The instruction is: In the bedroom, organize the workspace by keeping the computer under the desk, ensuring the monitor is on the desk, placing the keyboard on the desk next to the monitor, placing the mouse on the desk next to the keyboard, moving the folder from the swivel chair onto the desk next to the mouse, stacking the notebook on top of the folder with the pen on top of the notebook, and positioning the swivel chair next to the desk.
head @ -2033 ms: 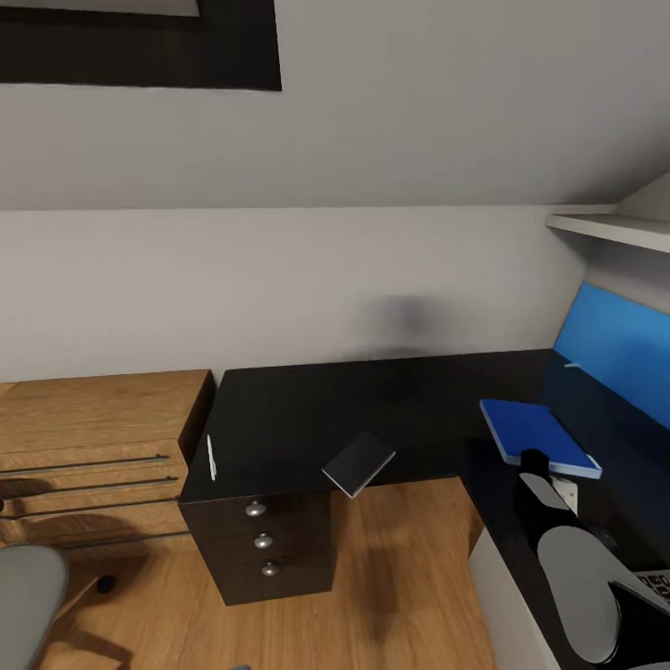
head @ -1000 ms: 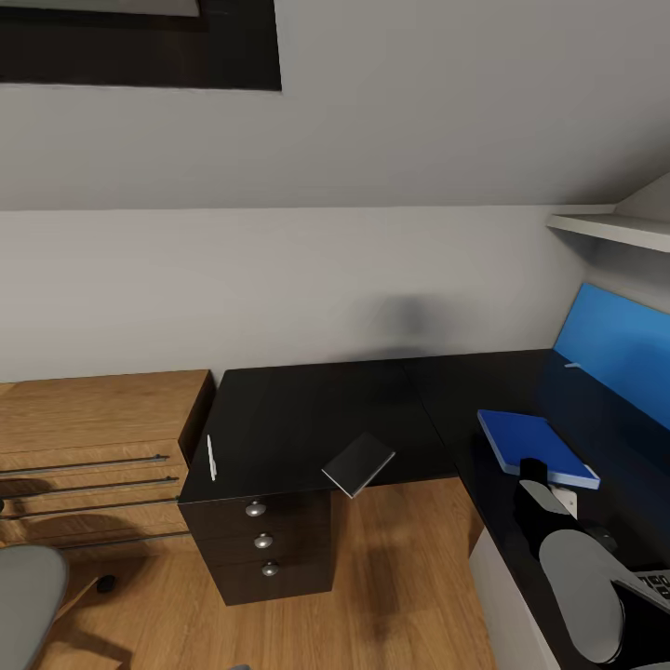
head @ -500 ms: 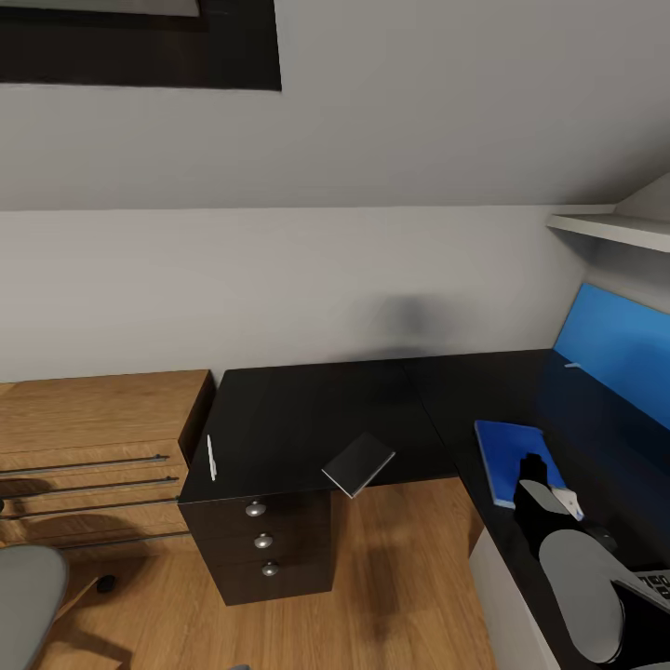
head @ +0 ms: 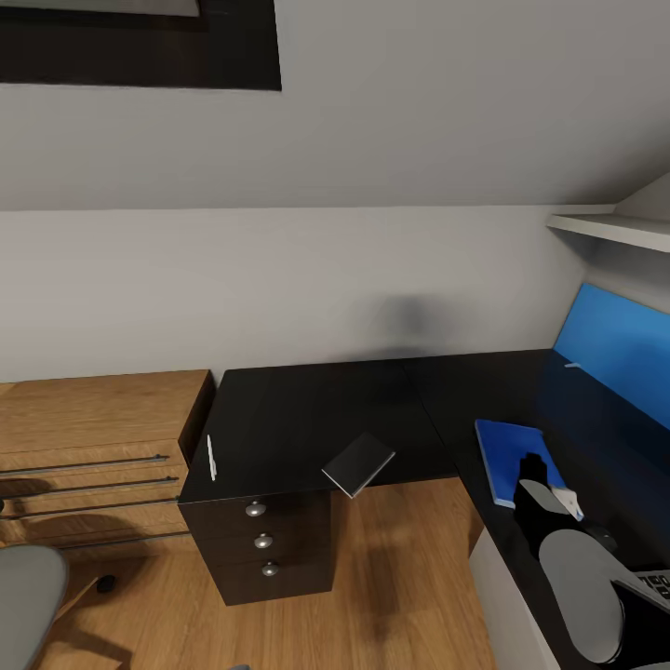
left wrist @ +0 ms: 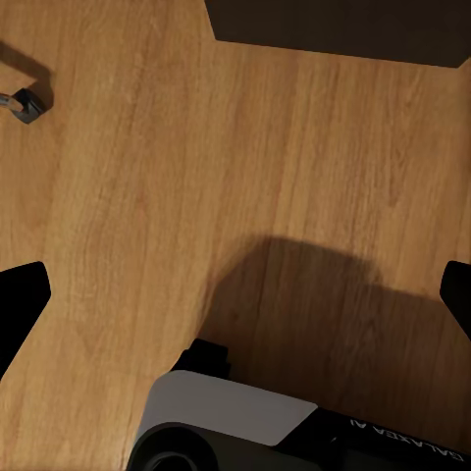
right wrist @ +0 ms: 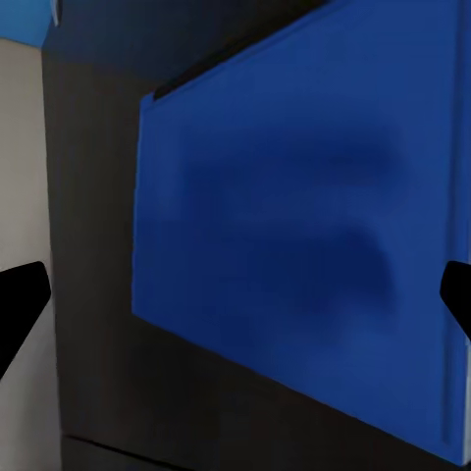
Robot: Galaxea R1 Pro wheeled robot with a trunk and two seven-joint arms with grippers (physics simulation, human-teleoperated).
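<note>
The blue folder (head: 510,458) lies on the right wing of the black desk (head: 298,419). My right gripper (head: 533,473) hovers over its near end, open. In the right wrist view the folder (right wrist: 294,226) spreads between the wide-apart fingers of the right gripper (right wrist: 235,304), untouched. The grey notebook (head: 358,462) sits at the desk's front edge, partly overhanging it. Near the left edge lies the white pen (head: 211,457). The swivel chair's grey seat (head: 23,596) shows at the lower left. My left gripper (left wrist: 235,299) hangs open over the wood floor (left wrist: 147,196).
A wooden dresser (head: 93,437) stands left of the desk's drawer pedestal (head: 265,544). A blue wall panel (head: 614,349) and a white shelf (head: 609,228) lie beyond the right wing. A chair castor (left wrist: 25,103) and my own base (left wrist: 226,432) show in the left wrist view.
Over two seconds the folder shifted slightly left and toward the desk's front edge, under the right gripper. Nothing has moved in the last half second.
</note>
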